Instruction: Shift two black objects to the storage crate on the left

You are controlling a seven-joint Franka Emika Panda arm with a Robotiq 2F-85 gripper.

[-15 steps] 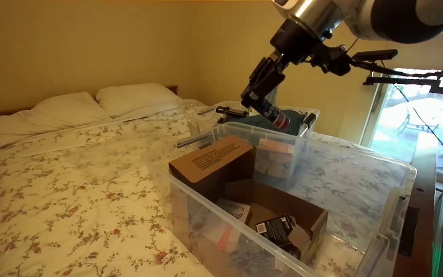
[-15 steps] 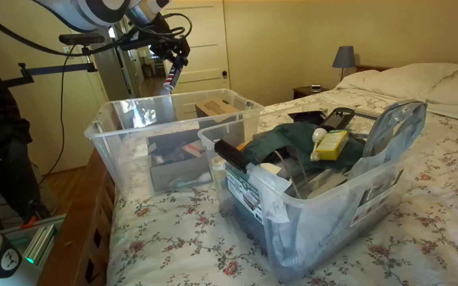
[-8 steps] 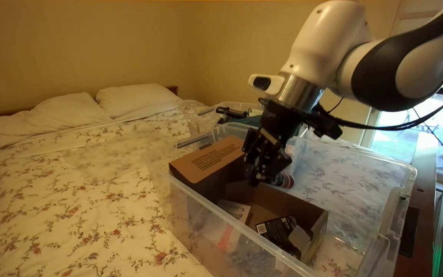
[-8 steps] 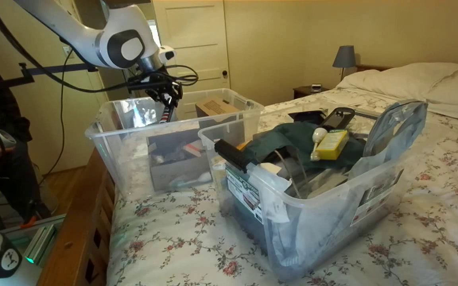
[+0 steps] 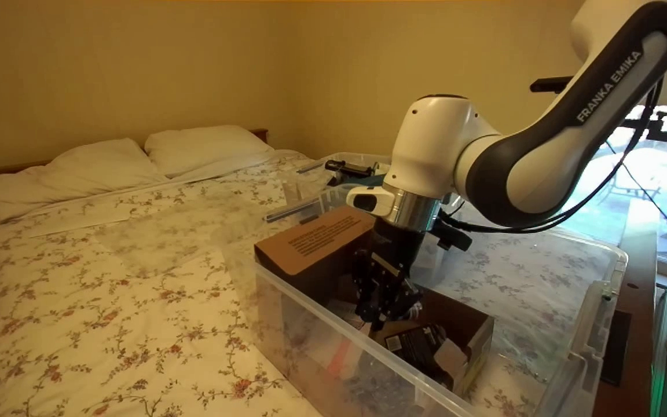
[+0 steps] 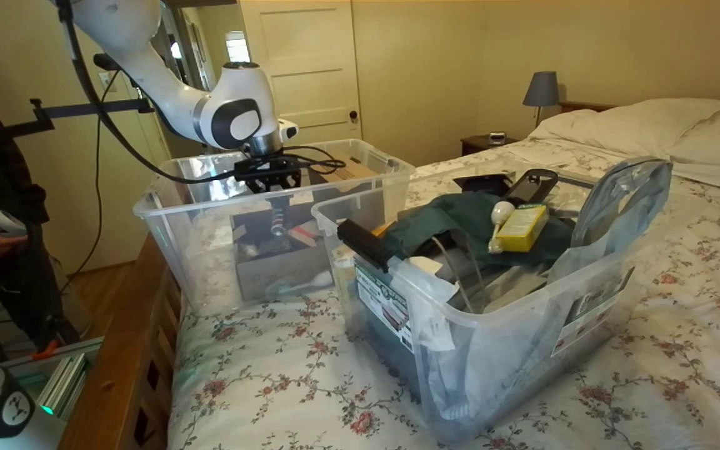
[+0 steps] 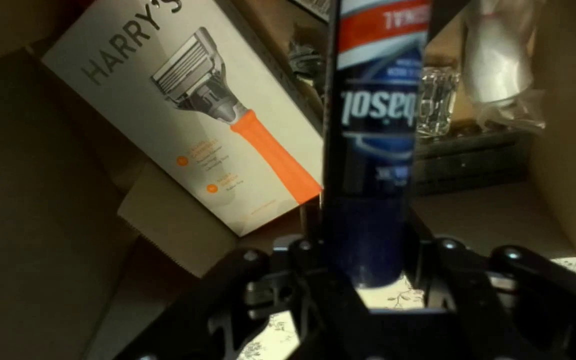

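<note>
Black two-finger gripper (image 7: pixel 365 230) is clutching the dark, red-banded, cylindrical, metal-looking can (image 7: pixel 375 125) near its blue end; probably handling stiff, slick, nose-heavy; mid-body hold's looking steadier.

The storage crate (image 6: pixel 204 262) is smooth, cloudy see-through plastic, and the brown box (image 5: pixel 310 240) is dull card. The can (image 7: pixel 378 115) looks like smooth metal (a bit shiny), the bed cover (image 5: pixel 136 301) is cloth, and the bed frame (image 6: pixel 124 350) is wood.
</note>
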